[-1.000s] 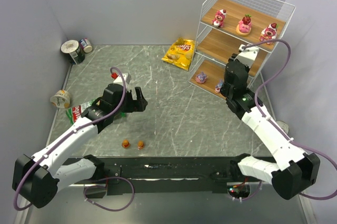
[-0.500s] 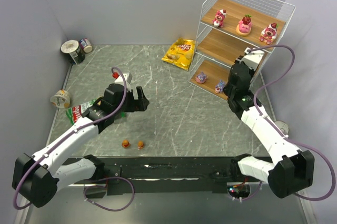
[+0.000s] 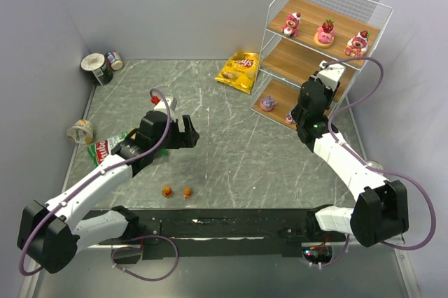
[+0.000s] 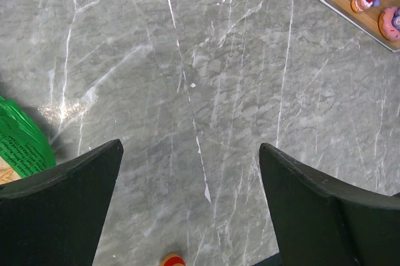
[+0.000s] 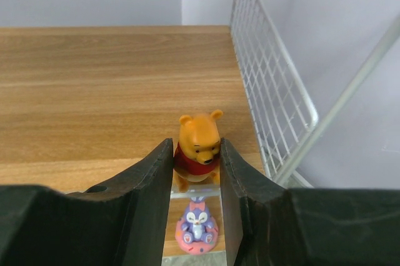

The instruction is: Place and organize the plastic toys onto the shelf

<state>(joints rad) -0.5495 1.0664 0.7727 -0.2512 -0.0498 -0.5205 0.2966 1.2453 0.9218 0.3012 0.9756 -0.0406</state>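
Note:
The shelf (image 3: 278, 60) stands at the back right. Its top board holds three pink-and-red strawberry toys (image 3: 325, 33). My right gripper (image 5: 196, 153) is shut on an orange bear toy (image 5: 198, 146) at the front edge of the middle board (image 5: 94, 91). A purple bunny toy (image 5: 197, 228) sits on the bottom board below, and another (image 3: 267, 104) shows in the top view. Two orange toys (image 3: 167, 191) stand on the table near the front. My left gripper (image 3: 187, 132) is open and empty above the table; one orange toy (image 4: 172, 260) peeks in below it.
A yellow chip bag (image 3: 239, 71) lies left of the shelf. A green chip bag (image 3: 105, 147) lies under my left arm. Tin cans (image 3: 96, 67) stand in the back left corner, another (image 3: 81, 131) by the left wall. Wire mesh (image 5: 269, 91) closes the shelf's right side.
My right gripper, holding the orange bear, swung right and then back left toward the middle board. My left arm has barely moved.

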